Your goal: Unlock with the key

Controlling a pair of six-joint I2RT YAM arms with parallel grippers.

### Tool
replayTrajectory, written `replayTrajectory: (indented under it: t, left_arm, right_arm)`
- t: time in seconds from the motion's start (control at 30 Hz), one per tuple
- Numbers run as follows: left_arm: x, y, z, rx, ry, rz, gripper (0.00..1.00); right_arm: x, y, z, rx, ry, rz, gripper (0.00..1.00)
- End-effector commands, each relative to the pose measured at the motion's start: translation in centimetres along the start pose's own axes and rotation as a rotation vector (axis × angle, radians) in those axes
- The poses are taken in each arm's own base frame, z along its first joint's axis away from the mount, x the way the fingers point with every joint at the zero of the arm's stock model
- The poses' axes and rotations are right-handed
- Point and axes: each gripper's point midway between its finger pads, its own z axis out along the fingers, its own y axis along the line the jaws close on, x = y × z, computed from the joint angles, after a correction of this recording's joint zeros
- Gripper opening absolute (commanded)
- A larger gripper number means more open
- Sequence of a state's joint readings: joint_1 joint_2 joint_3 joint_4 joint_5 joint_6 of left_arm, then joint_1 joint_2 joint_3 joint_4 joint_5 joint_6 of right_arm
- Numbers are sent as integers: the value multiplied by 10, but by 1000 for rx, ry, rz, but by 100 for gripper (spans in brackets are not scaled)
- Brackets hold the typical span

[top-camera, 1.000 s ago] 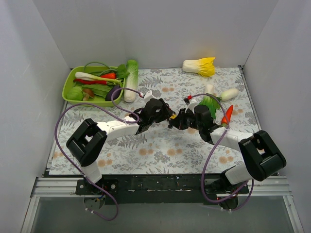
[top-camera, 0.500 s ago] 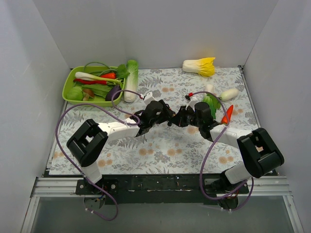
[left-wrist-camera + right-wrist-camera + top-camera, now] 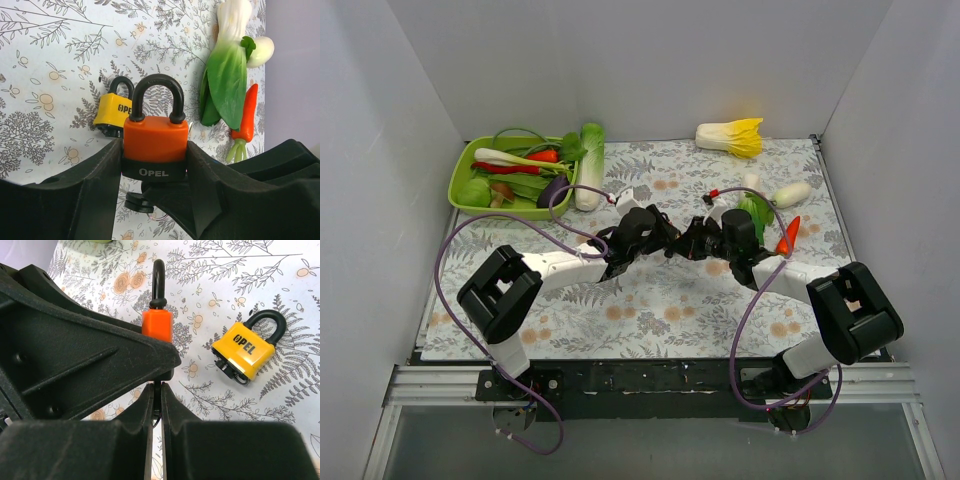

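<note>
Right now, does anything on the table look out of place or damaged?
Nothing looks damaged or spilled. A spare yellow padlock lies on the mat, and several toy vegetables lie outside the green tray.

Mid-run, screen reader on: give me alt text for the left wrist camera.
The left gripper clamps an orange padlock with a closed black shackle upright between its black fingers; a dark piece, probably the key, sits under its base. Behind, on the floral mat, lie a yellow padlock, a green bok choy and a carrot.
</note>
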State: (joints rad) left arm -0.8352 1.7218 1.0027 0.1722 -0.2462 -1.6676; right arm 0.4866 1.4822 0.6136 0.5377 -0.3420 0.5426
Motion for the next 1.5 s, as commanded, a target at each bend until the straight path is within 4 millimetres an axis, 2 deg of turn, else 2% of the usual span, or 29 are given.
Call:
replayTrajectory:
  t: [0.0, 0.23, 0.3, 0.77, 1.27, 1.47]
  left_arm:
    - [72, -36, -38, 141, 269, 35, 0]
    - [63, -52, -52, 256, 235, 44, 0]
    - [60, -54, -55, 280, 220, 49, 0]
    - [41, -103, -99, 589, 159, 135, 0]
    - [38, -122, -126, 764, 138, 193, 0]
    - [39, -119, -123, 737, 147, 202, 0]
  right_arm:
    - [-116, 18, -5, -26, -399, -108, 1]
    - [-116, 17, -15, -72, -415, -77, 1]
    - [-120, 22, -20, -86, -425, -81, 1]
    - [-149, 59, -51, -190, -489, -69, 1]
    - [-161, 80, -74, -269, -527, -56, 1]
    - [-164, 80, -77, -250, -533, -85, 1]
